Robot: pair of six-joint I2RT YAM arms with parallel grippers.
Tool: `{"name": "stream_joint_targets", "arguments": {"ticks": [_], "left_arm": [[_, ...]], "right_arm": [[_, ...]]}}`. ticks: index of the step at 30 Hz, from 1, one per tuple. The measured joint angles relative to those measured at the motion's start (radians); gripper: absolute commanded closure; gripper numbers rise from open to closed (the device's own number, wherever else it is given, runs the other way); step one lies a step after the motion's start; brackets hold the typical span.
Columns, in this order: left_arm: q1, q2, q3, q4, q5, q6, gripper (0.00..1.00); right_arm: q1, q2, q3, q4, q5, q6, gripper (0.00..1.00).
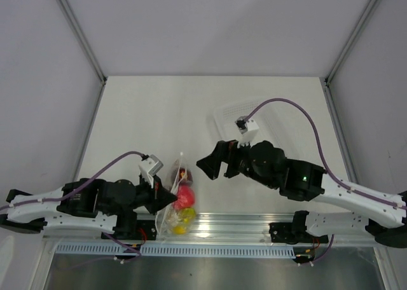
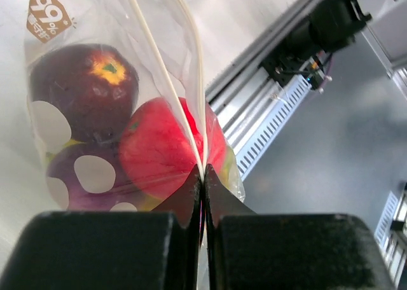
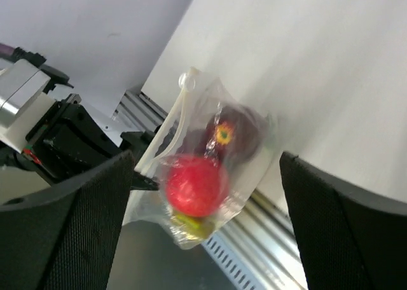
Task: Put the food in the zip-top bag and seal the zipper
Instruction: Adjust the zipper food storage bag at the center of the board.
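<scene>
Left gripper: jaws pinching the zipper of the zip-top bag at the worktop's six o'clock edge, food inside. Right gripper: jaws spread, at the bag's two o'clock.

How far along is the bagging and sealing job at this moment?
Done: the dark red apple, red fruit and purple onion sit inside the zip-top bag. In hand: the left gripper is shut on the zipper; the right gripper hangs open, clear of the bag. Left: the zipper's two strips spread apart beyond the pinch, so the seal looks unfinished.
</scene>
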Motion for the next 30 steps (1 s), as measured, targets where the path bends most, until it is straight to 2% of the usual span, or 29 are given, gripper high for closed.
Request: {"name": "stream_joint_targets", "arguments": {"ticks": [4, 8, 15, 23, 30], "left_arm": [[0.002, -0.039, 0.016, -0.016, 0.079, 0.053, 0.99], [0.003, -0.083, 0.039, -0.024, 0.180, 0.090, 1.00], [0.003, -0.118, 0.076, -0.024, 0.367, 0.125, 0.99], [0.003, -0.137, 0.092, -0.023, 0.491, 0.135, 0.99], [0.003, -0.140, 0.098, -0.005, 0.553, 0.137, 0.99]], "right_arm": [[-0.088, -0.065, -0.038, 0.033, -0.228, -0.215, 0.08], [-0.106, -0.087, -0.088, 0.058, -0.444, -0.387, 0.01], [-0.188, -0.114, -0.140, 0.093, -0.769, -0.617, 0.01], [-0.320, -0.033, -0.099, 0.154, -1.120, -0.721, 0.05], [-0.330, 0.076, -0.060, 0.225, -1.317, -0.734, 0.09]]}}
